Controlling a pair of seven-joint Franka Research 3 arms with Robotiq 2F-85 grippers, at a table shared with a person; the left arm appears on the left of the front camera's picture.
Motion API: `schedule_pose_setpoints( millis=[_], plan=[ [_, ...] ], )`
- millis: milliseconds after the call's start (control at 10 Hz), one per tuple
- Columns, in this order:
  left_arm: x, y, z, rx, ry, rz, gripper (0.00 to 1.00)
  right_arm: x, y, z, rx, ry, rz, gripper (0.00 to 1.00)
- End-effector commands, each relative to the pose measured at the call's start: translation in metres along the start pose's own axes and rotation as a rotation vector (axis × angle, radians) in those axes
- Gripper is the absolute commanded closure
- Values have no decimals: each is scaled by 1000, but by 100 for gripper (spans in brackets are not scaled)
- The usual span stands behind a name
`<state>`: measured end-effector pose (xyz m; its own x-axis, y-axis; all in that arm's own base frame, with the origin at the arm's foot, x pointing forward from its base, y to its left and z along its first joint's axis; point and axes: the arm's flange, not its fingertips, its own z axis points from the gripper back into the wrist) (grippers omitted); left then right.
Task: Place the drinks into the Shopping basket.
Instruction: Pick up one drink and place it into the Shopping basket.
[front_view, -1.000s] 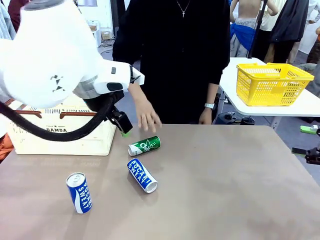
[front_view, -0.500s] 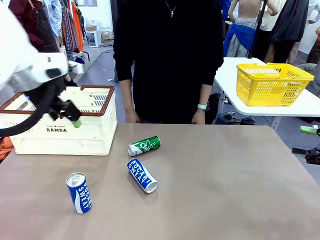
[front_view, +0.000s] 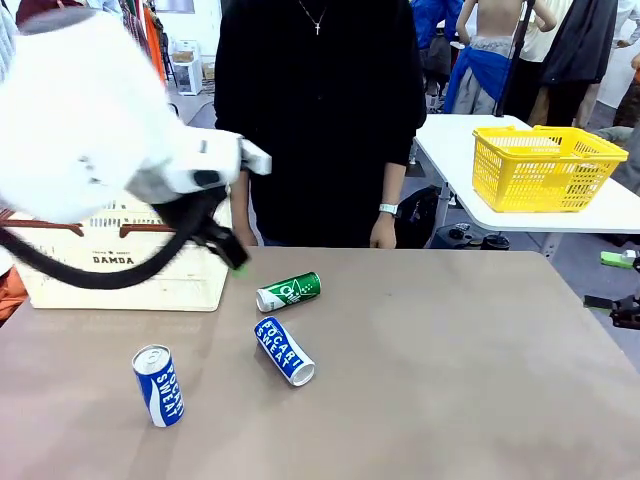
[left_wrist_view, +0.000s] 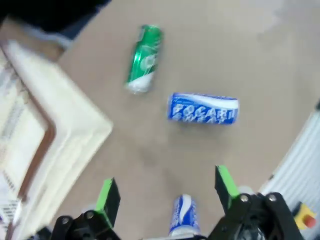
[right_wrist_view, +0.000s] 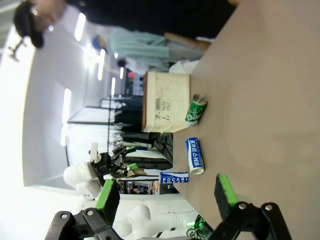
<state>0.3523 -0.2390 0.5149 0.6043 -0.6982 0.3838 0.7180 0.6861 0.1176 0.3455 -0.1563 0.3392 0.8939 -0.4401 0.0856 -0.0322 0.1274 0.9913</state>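
Partly, left arm (front_view: 90, 120) hides the Shopping basket (front_view: 150, 296)

A wide brown worktop (front_view: 450, 380) fills the lower part of the front view; its right half is bare. At its left edge, in the middle left of the frame, stands the cream-white Shopping basket (front_view: 130, 297) with "DAMDA" on its side. Just right of the basket's near corner, not touching it, a green can (front_view: 288, 291) lies on its side with its silver top toward the upper right. Just below it, a blue Pocari Sweat can (front_view: 284, 350) also lies on its side, bottom pointing to the lower right, with a small gap between the two. A second blue can (front_view: 159, 385) stands upright at the lower left, well apart from both.
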Motion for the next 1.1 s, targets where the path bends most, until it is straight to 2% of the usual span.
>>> schedule_pose_setpoints(
  millis=[0, 200, 300, 400, 500, 600, 700, 800, 900, 1000],
  plan=[
    [31, -8, -27, -17, -15, -229, 0, 1, 4, 2, -8, 12, -18, 0],
    [31, -31, -47, -106, -69, -518, 0, 1, 4, 2, -8, 12, -18, 0],
    [20, -35, -53, -218, -175, -820, 0, 1, 4, 2, -8, 12, -18, 0],
    [10, -36, -58, -321, -253, -970, 0, 1, 4, 2, -8, 12, -18, 0],
    [3, -39, -62, -417, -300, -1056, 0, 1, 4, 2, -8, 12, -18, 0],
    [-1, -40, -63, -464, -288, -1139, 0, 1, 4, 2, -8, 12, -18, 0],
    [-5, -38, -62, -518, -118, -1254, 0, 1, 4, 2, -8, 12, -18, 0],
    [-5, -36, -61, -469, 76, -1241, 0, 1, 4, 2, -8, 12, -18, 0],
    [-4, -34, -58, -448, 189, -1236, 0, 1, 4, 2, -8, 12, -18, 0],
    [-2, -27, -57, -376, 241, -1105, 0, 1, 4, 2, -8, 12, -18, 0]
  ],
)
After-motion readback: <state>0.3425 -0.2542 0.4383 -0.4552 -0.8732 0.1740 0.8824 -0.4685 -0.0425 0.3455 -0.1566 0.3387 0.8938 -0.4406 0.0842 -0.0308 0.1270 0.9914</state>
